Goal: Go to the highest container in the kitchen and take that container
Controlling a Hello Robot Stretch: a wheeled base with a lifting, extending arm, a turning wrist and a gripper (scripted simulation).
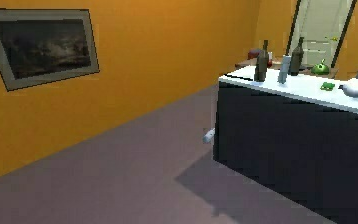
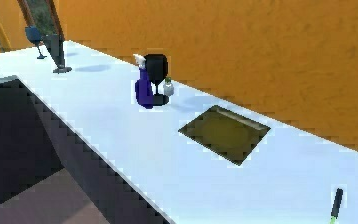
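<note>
**Forward view.** Orange walls, grey-purple floor. A framed picture [image 1: 42, 45] hangs on the wall at the left. At the right stands a dark counter [image 1: 287, 150] with a white top.

On the far part of the top, in a close group:
- left dark bottle [image 1: 263, 62], upright
- pale bottle [image 1: 285, 68], just beside it, upright
- right dark bottle [image 1: 300, 55], upright

Right of these lie a round green thing [image 1: 320, 68] and a flat green thing [image 1: 329, 87]. A white kettle-like vessel [image 1: 355, 88] stands at the view's right edge. A white door [image 1: 322, 28] shows behind the counter. A small white thing [image 1: 208, 136] lies on the floor by the counter's near corner.

Task's container: the candidates are the bottles on the counter top. I cannot tell which container is the highest.

**Arm side view.** A white worktop [image 2: 107, 140] runs along an orange wall. A square olive basin [image 2: 225, 133] is sunk into it. Left of the basin stands a purple bottle-like thing [image 2: 150, 85] with a white top, beside a dark stemmed glass. At the upper left are a slanted dark bar on a grey foot [image 2: 49, 35] and a small blue glass shape [image 2: 32, 38]. A thin dark stick with a green tip [image 2: 337, 205] lies at the lower right.

Gripper state: cannot tell.
</note>
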